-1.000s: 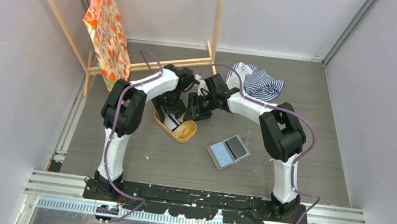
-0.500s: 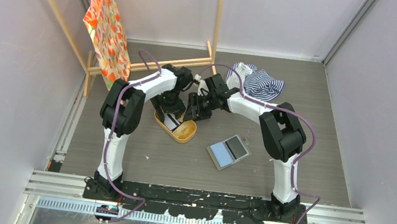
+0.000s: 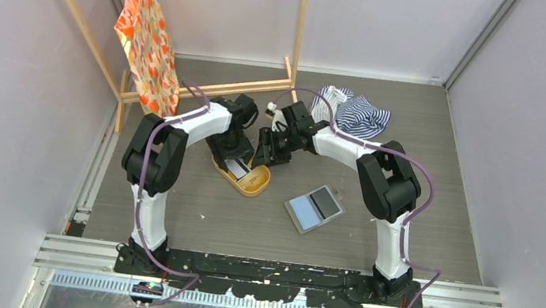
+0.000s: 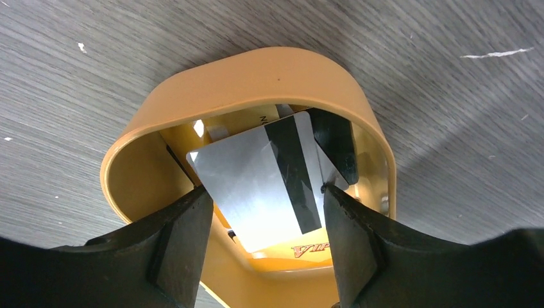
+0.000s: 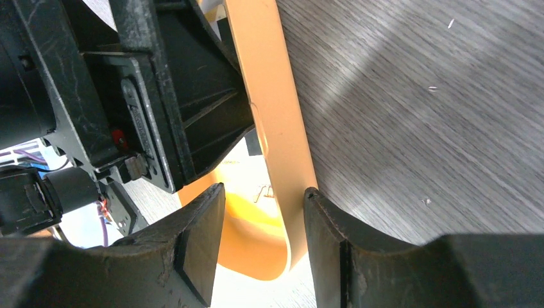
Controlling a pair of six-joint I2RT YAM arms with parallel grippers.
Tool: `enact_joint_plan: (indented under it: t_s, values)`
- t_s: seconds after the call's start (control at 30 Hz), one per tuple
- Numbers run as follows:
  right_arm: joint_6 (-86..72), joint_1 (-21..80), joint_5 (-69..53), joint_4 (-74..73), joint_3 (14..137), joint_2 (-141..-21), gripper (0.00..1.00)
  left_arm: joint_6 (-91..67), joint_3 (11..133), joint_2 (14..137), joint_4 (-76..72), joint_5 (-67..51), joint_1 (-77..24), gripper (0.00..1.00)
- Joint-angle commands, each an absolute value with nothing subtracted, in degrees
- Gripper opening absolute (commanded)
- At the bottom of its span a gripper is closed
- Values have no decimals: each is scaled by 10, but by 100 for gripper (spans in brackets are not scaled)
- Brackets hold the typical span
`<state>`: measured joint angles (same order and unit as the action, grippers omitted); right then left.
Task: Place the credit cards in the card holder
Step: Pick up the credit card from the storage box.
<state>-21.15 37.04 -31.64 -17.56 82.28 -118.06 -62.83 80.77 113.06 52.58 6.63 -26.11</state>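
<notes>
A white card [image 4: 256, 179] with a black stripe stands tilted in the orange oval tray [image 4: 256, 77]. My left gripper [image 4: 263, 191] reaches into the tray, and its open fingers are on either side of the card. A black card [image 4: 333, 138] lies behind the white one. From above, the left gripper [image 3: 236, 153] is over the tray [image 3: 252, 187]. My right gripper [image 5: 263, 192] is open and straddles the tray's wall [image 5: 276, 115], one finger inside and one outside. The card holder [image 3: 314, 208] lies open on the table to the right, with nothing near it.
A striped cloth [image 3: 355, 113] lies behind the right arm. An orange patterned bag [image 3: 142, 33] hangs on a wooden frame [image 3: 247, 87] at the back left. The two grippers [image 3: 261, 156] are close together at the tray.
The left arm's elbow has swung to the left while its gripper stays in the tray. The right arm and the card holder have not moved.
</notes>
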Motion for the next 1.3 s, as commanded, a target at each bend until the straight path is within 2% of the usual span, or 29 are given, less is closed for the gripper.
enact_joint_plan:
  t_s: [0.0,0.17,0.47,0.83,1.1,1.27]
  values:
    - [-210,374,-330,-163,824,-1162,53,-622,732,1153,418,74,-256,64]
    - [-210,373,-331,-163,825,-1160,53,-626,700,1116,375,65,-250,60]
    - [-209,373,-333,-164,825,-1159,53,-624,665,1073,324,26,-239,45]
    - [-209,373,-337,-164,826,-1158,53,-636,616,1004,245,3,-232,36]
    - [-207,370,-338,-164,825,-1154,53,-663,585,989,195,-37,-228,26]
    - [-207,369,-340,-164,825,-1153,53,-684,559,966,169,-31,-224,25]
